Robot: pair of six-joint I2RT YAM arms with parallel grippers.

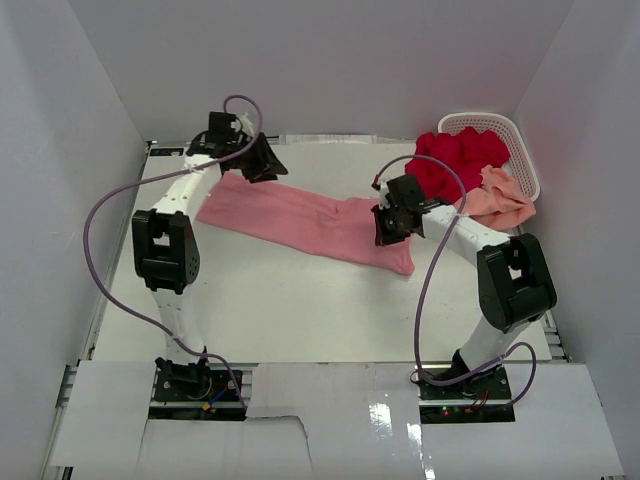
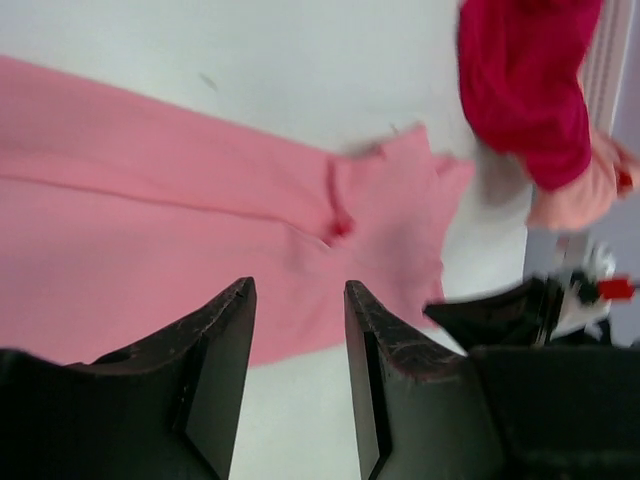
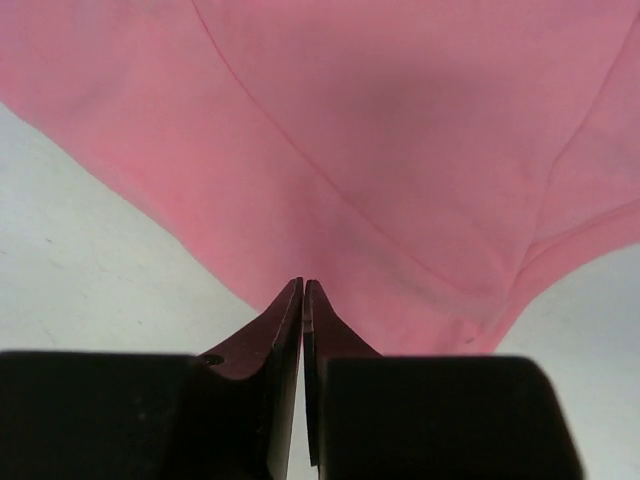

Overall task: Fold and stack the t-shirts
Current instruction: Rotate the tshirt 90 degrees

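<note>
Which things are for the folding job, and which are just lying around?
For the job:
pink t-shirt, spread on the table
red t-shirt, bunched up
peach t-shirt, bunched up

Just lying around:
white basket, behind the red t-shirt

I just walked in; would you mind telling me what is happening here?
The robot is working on the pink t-shirt, spread across the table. The left gripper is open over its far-left end; the right gripper is shut at its near-right edge. The red t-shirt and peach t-shirt lie bunched at the basket, unfolded.
</note>
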